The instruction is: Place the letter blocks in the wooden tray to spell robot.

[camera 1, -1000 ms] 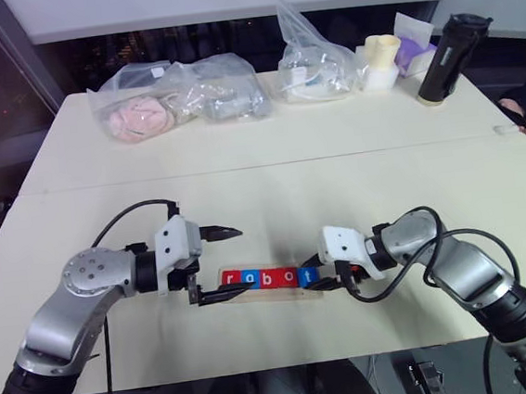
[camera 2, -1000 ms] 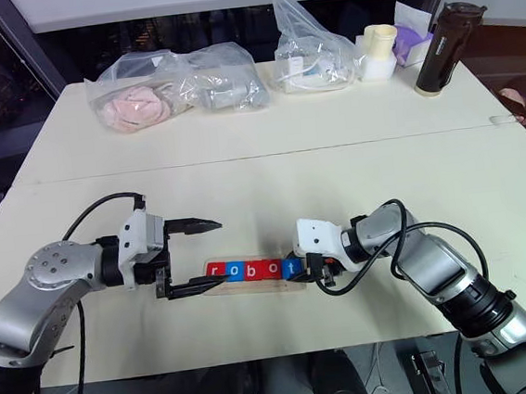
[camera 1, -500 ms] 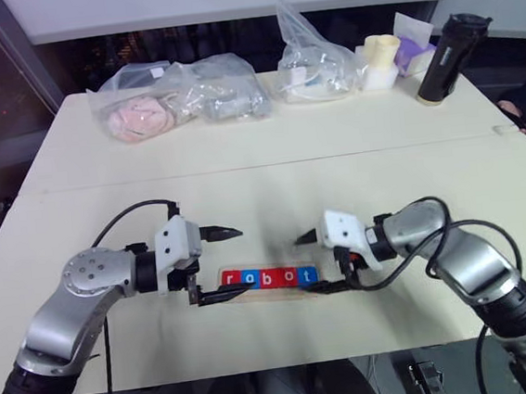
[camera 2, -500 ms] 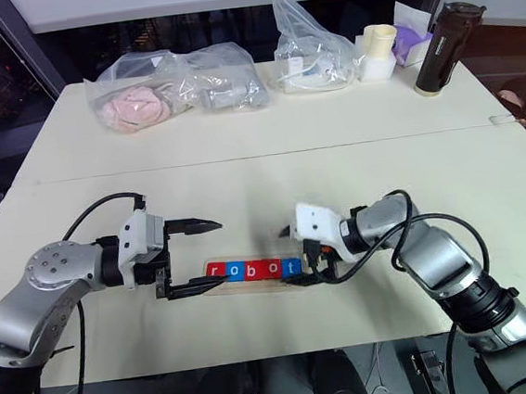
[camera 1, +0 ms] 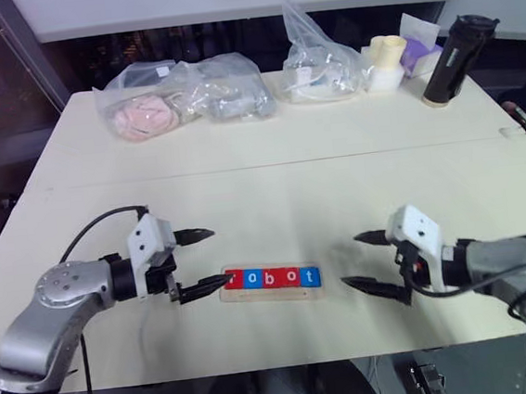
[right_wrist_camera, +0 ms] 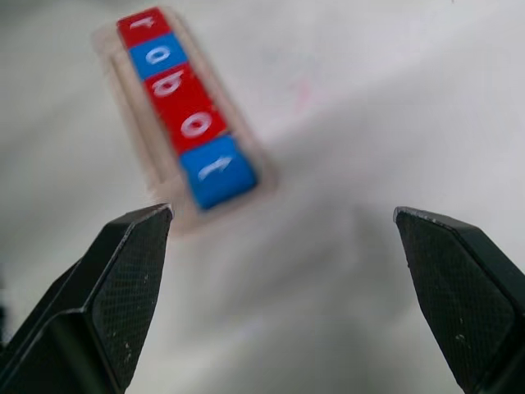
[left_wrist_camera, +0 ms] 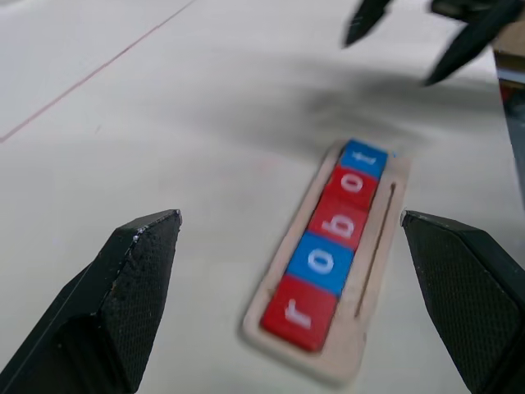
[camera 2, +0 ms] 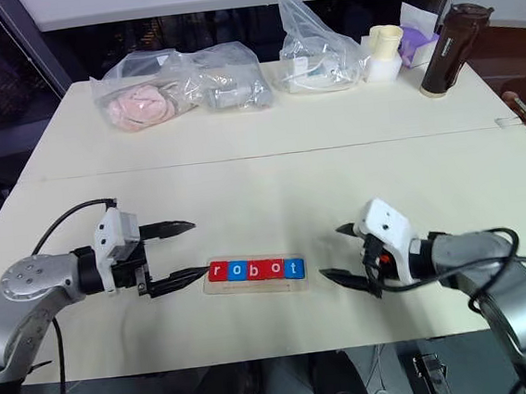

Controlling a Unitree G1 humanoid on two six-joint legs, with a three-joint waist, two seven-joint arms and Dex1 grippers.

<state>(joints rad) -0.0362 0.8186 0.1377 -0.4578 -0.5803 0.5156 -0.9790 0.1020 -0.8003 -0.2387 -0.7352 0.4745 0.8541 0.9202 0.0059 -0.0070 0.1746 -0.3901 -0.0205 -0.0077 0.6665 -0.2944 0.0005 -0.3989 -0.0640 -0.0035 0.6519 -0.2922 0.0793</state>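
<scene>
Five small flat square letter blocks (camera 1: 272, 277), red-blue-red-red-blue with white lowercase letters, seated side by side in the long narrow pale-wood tray (camera 1: 269, 293) near the front edge of the cream table (camera 1: 272, 191), reading r-o-b-o-t from the robot's left. Looks spelled out, nothing loose beside it. Tray's long axis running left to right, straight across between the two claws. Left gripper (camera 1: 202, 260) spread wide and empty, lower fingertip just beside the r end, pointing along the row. Right gripper (camera 1: 366, 261) also splayed open, holding nothing, apart from the t end with bare table between. Left arm clearly the nearer one, should any tile need a nudge; judging by the neat row, probably none called for. Left wrist view giving the thin groove running alongside the tiles and the other claw's black tips beyond the far end; right wrist view giving the blue t tile nearest, flush in its slot. Far back: clear plastic bags (camera 1: 183, 93), a dark flask (camera 1: 449, 46).
</scene>
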